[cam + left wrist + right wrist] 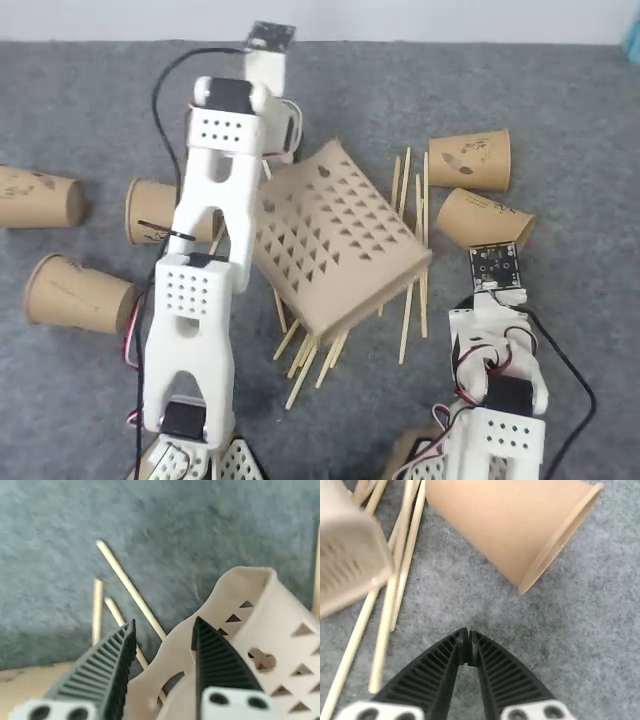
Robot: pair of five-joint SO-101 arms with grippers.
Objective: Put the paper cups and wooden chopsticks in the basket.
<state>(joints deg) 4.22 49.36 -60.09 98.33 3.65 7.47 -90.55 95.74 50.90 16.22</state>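
The basket (335, 235) lies tipped over on the grey mat (560, 90), so the step in hand looks like righting it before anything can go in. The left gripper (165, 630) has its jaws apart with the basket's wavy rim running between them. Whether either finger touches the rim I cannot tell. Chopsticks (130, 587) lie on the mat just past its tips. The right gripper (468, 640) is pressed together on nothing, low over the mat. A cup (515, 520) lies on its side just ahead of its tips, with more chopsticks and a basket corner ahead and off to one side. Another cup lies close by the left gripper. Next, the left jaws probably need to close on the rim and swing the basket upright. The wall looks thin and may flex, and sticks beneath it could be dragged along.
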